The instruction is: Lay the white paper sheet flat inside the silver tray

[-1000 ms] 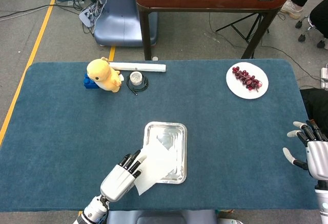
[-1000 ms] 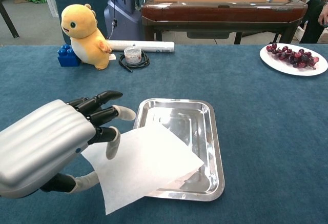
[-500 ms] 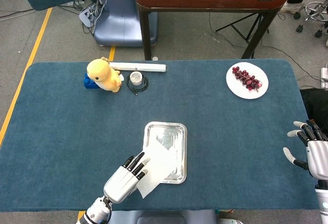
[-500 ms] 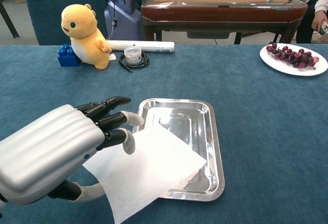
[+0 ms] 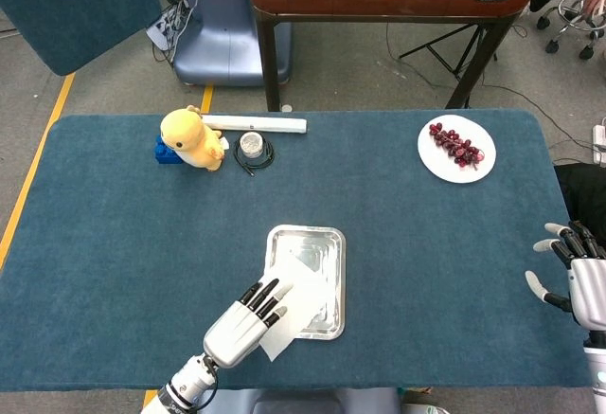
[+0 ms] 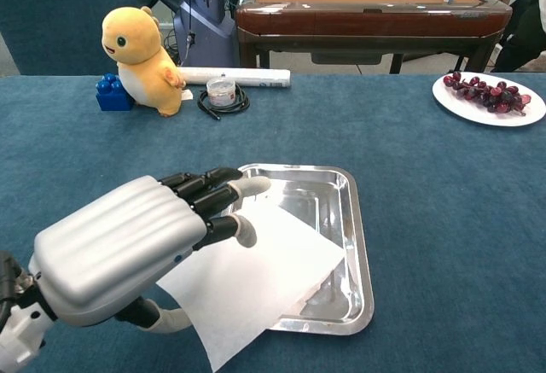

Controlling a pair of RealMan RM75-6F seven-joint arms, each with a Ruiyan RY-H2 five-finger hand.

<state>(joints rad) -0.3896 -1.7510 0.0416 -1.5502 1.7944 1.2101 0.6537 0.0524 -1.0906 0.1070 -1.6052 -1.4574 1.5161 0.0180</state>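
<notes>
Your left hand (image 6: 128,249) holds the white paper sheet (image 6: 256,283) by its near left corner, thumb under the paper and fingers stretched along the top. Over the last second that hand has carried the sheet forward and to the right, so more of it now covers the silver tray (image 6: 354,219) than before. The sheet is still turned at an angle: its far half lies over the tray's left and near part, while its near corner hangs out past the tray's front rim onto the blue tablecloth (image 5: 123,243). So the paper is only partly inside and not yet flat. You likely need to square it to the tray and slide it further in. Your right hand (image 5: 573,277) hovers above the table's right edge, fingers apart, holding nothing.
</notes>
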